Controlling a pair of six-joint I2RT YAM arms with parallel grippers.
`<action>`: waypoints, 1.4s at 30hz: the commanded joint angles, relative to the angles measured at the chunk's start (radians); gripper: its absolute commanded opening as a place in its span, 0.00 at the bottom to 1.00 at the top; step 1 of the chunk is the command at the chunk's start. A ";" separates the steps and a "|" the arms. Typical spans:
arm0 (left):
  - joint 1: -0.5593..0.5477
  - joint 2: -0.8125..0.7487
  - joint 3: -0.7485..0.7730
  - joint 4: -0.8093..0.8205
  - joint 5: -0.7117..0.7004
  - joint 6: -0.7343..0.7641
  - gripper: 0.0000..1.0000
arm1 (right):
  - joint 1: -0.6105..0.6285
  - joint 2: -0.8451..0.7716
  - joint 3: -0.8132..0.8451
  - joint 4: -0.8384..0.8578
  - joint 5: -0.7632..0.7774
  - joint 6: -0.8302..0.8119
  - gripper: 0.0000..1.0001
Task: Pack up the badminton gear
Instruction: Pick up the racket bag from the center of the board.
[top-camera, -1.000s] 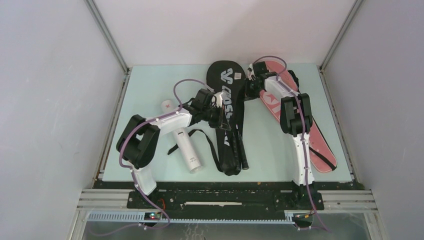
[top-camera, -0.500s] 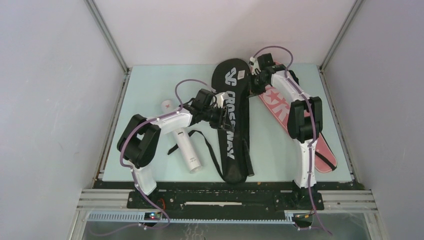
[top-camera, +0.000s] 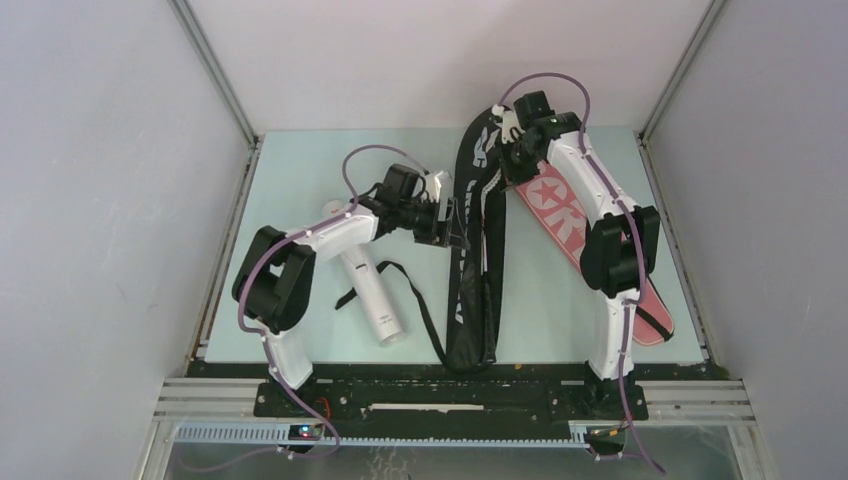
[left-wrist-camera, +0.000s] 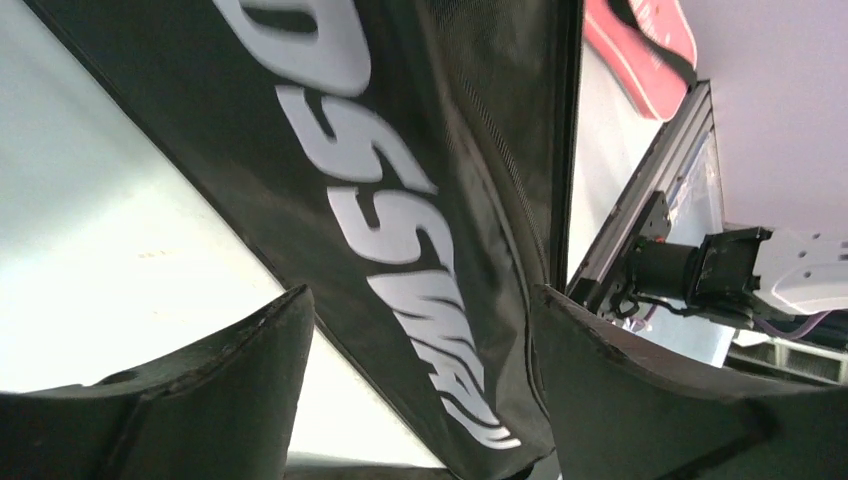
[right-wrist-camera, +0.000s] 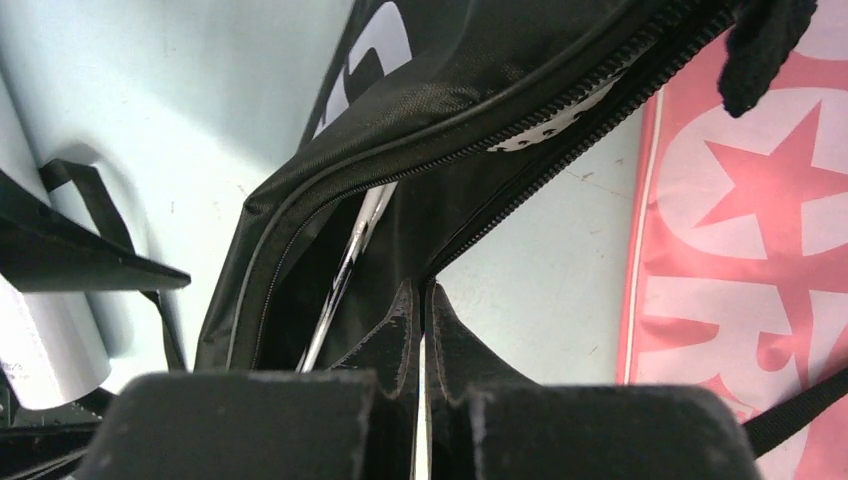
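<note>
From above, my table (top-camera: 300, 180) holds two racket covers and one white tube (top-camera: 368, 285). The black cover (top-camera: 470, 300) stands up on its long edge down the middle, from the far side almost to the near edge. My right gripper (top-camera: 508, 148) has its far end, and my left gripper (top-camera: 452, 228) is just beside its left face, partway down. The pink cover (top-camera: 565, 220) lies flat on the right, slanting to the near right corner, close to the table's right edge. A strip of bare table runs between the two covers. The tube lies on the left half, under my left arm. I cannot see into it. The far left of the table is bare. From my left wrist, my two fingers (left-wrist-camera: 200, 390) stand wide apart, and the black cover with its big white letters sits between them, not squeezed. A bit of the pink cover shows at the top. From my right wrist, my fingers (right-wrist-camera: 405, 320) are pressed together on the zip edge of the black cover. The zip is open, and one thin pale rod (right-wrist-camera: 350, 250) shows inside. A black strap (right-wrist-camera: 62, 172) lies on the table at the left.
</note>
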 joint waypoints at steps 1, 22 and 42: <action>0.021 -0.061 0.129 -0.055 0.029 0.054 0.85 | 0.020 -0.065 0.075 -0.063 -0.018 -0.007 0.00; -0.109 0.028 0.325 -0.316 -0.408 0.070 0.89 | -0.038 -0.206 -0.099 0.105 -0.279 0.315 0.00; -0.107 0.119 0.426 -0.371 -0.244 0.186 0.12 | -0.080 -0.238 -0.260 0.285 -0.478 0.336 0.00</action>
